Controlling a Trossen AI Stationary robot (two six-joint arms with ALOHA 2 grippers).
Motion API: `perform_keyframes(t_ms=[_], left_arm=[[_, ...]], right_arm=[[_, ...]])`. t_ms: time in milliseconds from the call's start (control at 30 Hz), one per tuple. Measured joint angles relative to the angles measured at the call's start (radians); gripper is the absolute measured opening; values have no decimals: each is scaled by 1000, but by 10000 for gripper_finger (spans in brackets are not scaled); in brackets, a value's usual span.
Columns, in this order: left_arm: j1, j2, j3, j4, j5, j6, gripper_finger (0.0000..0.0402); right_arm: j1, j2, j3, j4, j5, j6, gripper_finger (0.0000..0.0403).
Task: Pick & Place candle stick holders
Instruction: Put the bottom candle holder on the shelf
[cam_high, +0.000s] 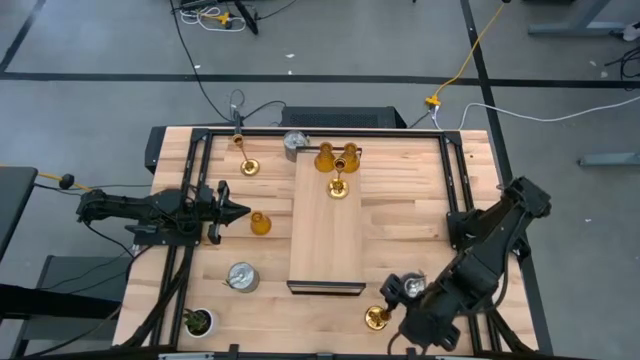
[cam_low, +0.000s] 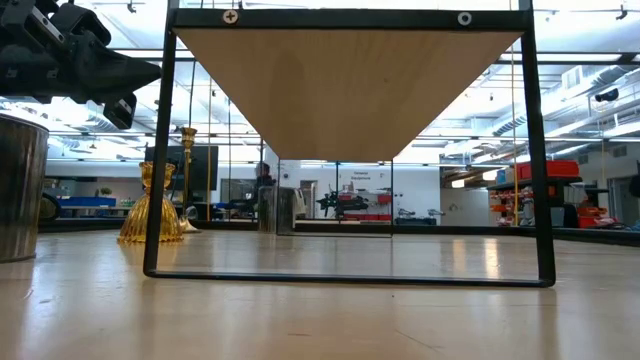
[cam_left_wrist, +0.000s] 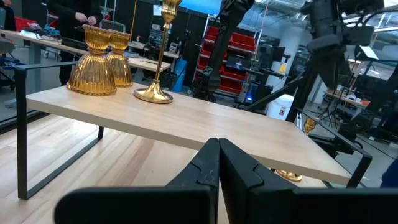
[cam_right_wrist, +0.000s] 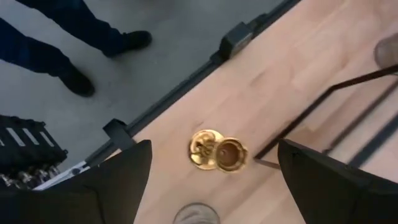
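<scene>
High view, counter (cam_high: 400, 200): pale wood planks inside a black frame, both arms over it.
Shelf (cam_high: 326, 225): a long raised board on thin black legs, running near to far down the counter's middle.
Left arm: lies along the left edge, pointing right toward the shelf.
Right arm: slants down from the right side to the near right corner.
Left hand (cam_high: 238, 210): fingers pressed together, nothing between them, just left of one amber holder.
Right hand (cam_right_wrist: 211, 171): fingers wide apart and empty, above a gold holder.
Silver holders: one (cam_high: 241, 277) on the counter left of the shelf's near end; one (cam_high: 296, 145) at the far edge by the shelf's far left corner; one (cam_high: 413, 288) near right, beside the right hand.
Amber holders: two (cam_high: 336, 157) side by side on the shelf's far end; a third (cam_high: 260, 223) on the counter between the left hand and the shelf.
Gold holders: one (cam_high: 338, 186) on the shelf, just nearer than the amber pair; one (cam_high: 248, 166) at the far left of the counter; one (cam_right_wrist: 217, 151) near right, under the right hand.
Plant (cam_high: 198, 322): small white pot in the near left corner.
</scene>
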Motion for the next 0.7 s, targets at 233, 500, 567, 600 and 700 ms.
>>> perform_keyframes(t_ms=[233, 500, 567, 600, 700], left_arm=[[0, 0, 0, 0, 0, 0, 10], [0, 0, 0, 0, 0, 0, 10], [0, 0, 0, 0, 0, 0, 10], [0, 0, 0, 0, 0, 0, 10], [0, 0, 0, 0, 0, 0, 10]], right_arm=[[17, 19, -97, 168, 3, 12, 349], [2, 19, -189, 237, 9, 14, 349], [-4, 19, -216, 249, 25, 14, 349], [-7, 19, -229, 255, 39, 13, 349], [-17, 19, -255, 263, 66, 13, 349]])
